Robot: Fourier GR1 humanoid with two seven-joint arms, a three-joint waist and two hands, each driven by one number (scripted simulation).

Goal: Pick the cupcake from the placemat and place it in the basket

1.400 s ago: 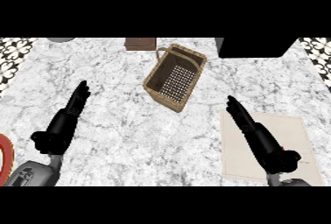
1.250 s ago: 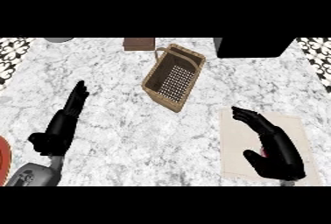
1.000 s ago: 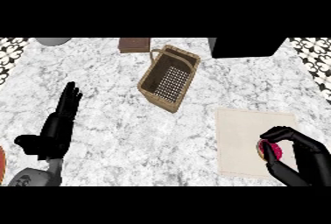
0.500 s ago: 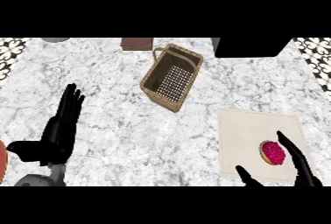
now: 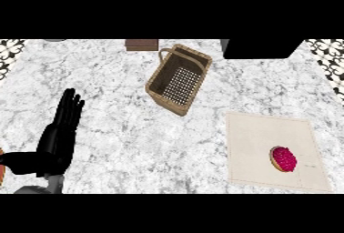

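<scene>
Cupcake (image 5: 283, 159), magenta frosting, tan base, lying on beige placemat (image 5: 262, 136), wicker basket (image 5: 159, 84) well apart, left hand (image 5: 55, 144) flat, fingers straight, empty.

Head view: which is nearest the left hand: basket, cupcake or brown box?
The basket, mid-counter. The brown box sits at the far edge; the cupcake lies on the placemat.

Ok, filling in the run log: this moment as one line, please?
task: not yet done | cupcake: on placemat | basket: without cupcake | left hand: open, resting lower left | right hand: not in view
</scene>
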